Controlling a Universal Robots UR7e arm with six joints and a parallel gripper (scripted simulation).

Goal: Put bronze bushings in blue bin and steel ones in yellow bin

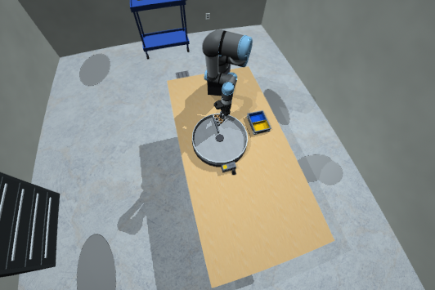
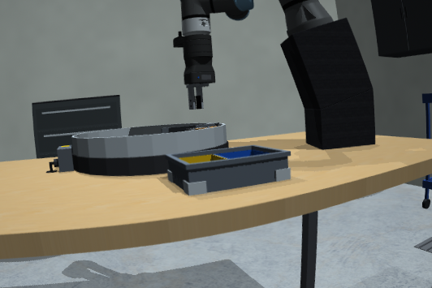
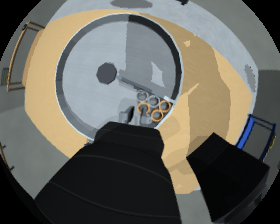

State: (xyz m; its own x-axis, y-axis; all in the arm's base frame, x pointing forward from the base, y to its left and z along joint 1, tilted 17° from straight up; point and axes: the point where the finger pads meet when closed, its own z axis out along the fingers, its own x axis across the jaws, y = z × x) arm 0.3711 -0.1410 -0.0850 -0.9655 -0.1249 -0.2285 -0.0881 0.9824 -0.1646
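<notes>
The grey turntable (image 1: 229, 152) (image 2: 142, 146) (image 3: 86, 55) stands on the table. Several bushings are grouped near its rim on the arm's side: bronze ones, such as the bronze bushing (image 3: 157, 121), and steel ones, such as the steel bushing (image 3: 142, 90). My gripper (image 2: 196, 108) (image 3: 137, 112) is partly open, empty, and points down above the turntable, a little higher than its rim. In the wrist view the fingers cover part of the group's near side. The blue bin (image 1: 257, 117) (image 2: 244, 152) and yellow bin (image 1: 262, 126) (image 2: 200, 159) sit side by side; their floors are partly hidden in the low view.
A straight grey bar (image 3: 136, 81) crosses the turntable from near its dark hub (image 1: 219, 138) (image 3: 106, 73) towards the rim, beside the bushings. The raised rim surrounds them. A small box with a yellow top (image 1: 229, 167) (image 2: 65, 158) is at the turntable's far side from the arm.
</notes>
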